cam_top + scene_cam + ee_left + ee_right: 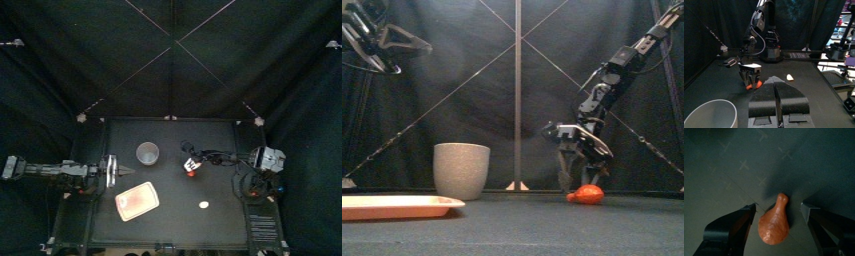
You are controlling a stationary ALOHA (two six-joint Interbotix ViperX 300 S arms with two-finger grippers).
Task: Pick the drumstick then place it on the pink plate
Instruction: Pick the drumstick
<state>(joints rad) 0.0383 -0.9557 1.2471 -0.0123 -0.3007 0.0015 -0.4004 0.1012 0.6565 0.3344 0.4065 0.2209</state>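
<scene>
Status: pick not done yet. The drumstick [774, 221] lies flat on the table [174, 228], and I can't see either jaw touching it. The right gripper [777, 208] is down over it with its jaws spread wide, one on each side of the toy. The right wrist view shows a gap on both sides.

Location: in the top view it sits mid-table, slightly right of frame centre. In the front view it's at lower right, with the gripper tips low over it, close to the table surface.

Left to do, as I read it: close, lift, carry, release. That's basically the whole task; only the approach looks finished.

The pink plate [136, 201] is to the lower left of the drumstick in the top view, well apart, with nothing on it. The grey cup [147, 152] stands to the drumstick's upper left and looks off the straight line to the plate. A small pale toy [205, 205] lies to the lower right, also out of the way; I can't tell what it is.

The left gripper [777, 82] is parked at the left edge of the table in the top view and high at upper left in the front view. Its jaws look pressed together and hold nothing.

Drumstick look: orange-red, textured, a single piece. It has a fat rounded body tapering to a thin neck with a small knob. In the right wrist view the knob points to the frame's top and the fat end to the bottom. The jaws flank the neck end, so the grip may land on the narrow part, which could slip or pivot.
</scene>
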